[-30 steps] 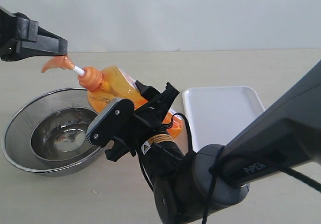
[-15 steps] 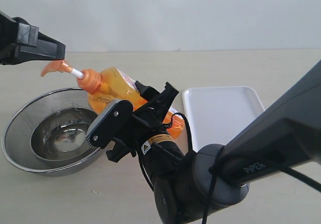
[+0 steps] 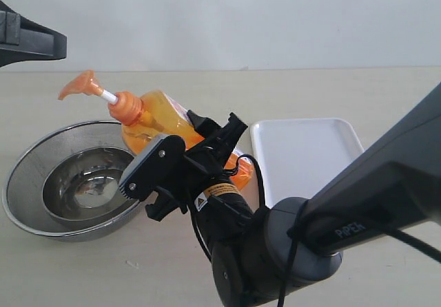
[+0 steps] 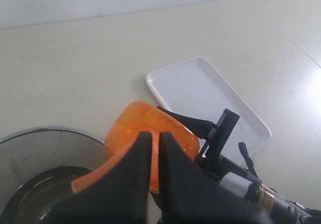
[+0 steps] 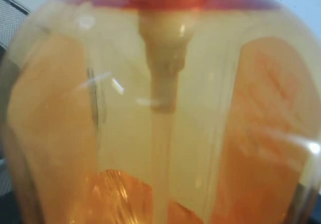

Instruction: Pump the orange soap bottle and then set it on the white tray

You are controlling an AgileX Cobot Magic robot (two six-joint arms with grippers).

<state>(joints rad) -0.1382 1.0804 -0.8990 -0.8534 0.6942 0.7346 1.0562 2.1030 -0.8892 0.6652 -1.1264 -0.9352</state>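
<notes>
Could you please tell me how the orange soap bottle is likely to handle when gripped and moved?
The soap bottle looks glossy and smooth, so it may slip in a loose grip. It appears to hold liquid, so probably fairly heavy. Being tall with a long pump head, it could tip once upright.

White lettering "PiPER": on dark grey forearm link (image 3: 372, 204) of right arm, exterior view; only readable word. Small yellow sticker (image 3: 212, 195) on black wrist section of same arm: black warning-triangle sign at one end, fine print beside it too small to read. Tall translucent orange soap bottle (image 3: 162, 121): sliver of white-and-red label (image 3: 180, 110) along upper edge, characters illegible. Left wrist view: same sticker a blurred yellow band, unreadable.
</notes>
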